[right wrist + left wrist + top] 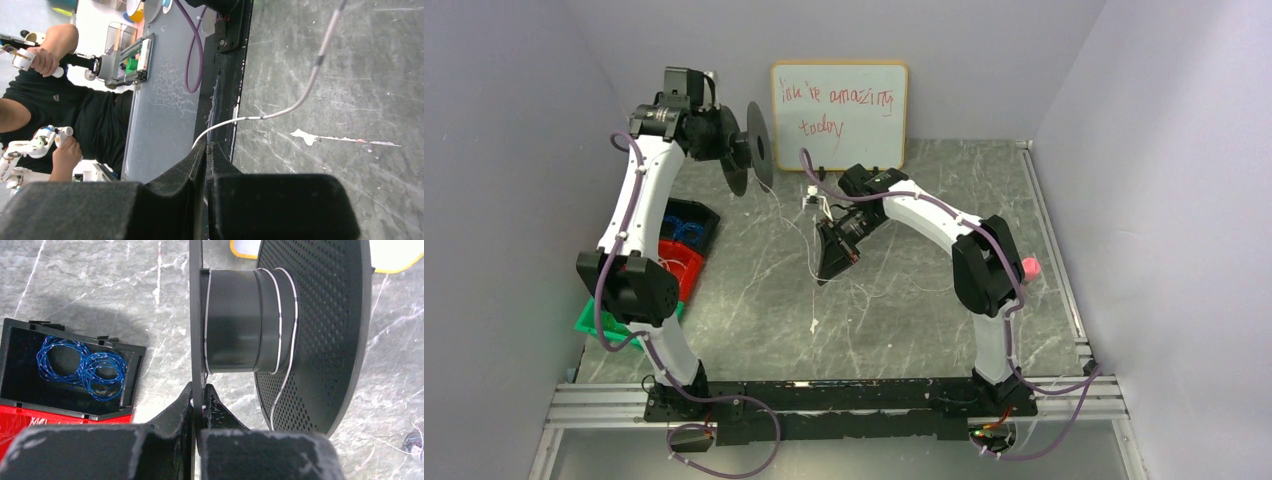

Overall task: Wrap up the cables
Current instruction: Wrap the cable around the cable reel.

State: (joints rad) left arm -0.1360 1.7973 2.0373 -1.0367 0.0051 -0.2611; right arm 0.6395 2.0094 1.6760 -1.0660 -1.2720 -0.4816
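Note:
A black two-flanged spool (759,148) hangs in the air at the back left, held by my left gripper (727,140). In the left wrist view my left gripper (199,394) is shut on the rim of the spool's thin flange (195,315). A few turns of thin white cable (278,325) lie round the hub, and one strand hangs down over the perforated flange. The cable (792,228) runs slack from the spool to my right gripper (826,275) at mid-table. In the right wrist view my right gripper (206,146) is shut on the cable (280,114), which curves away up and to the right.
A whiteboard (839,115) leans on the back wall. A black box with blue wire coils (80,365) sits at the left beside a red box (679,268) and a green tray (596,322). Loose white strands (814,322) trail on the table. A pink object (1030,267) lies right.

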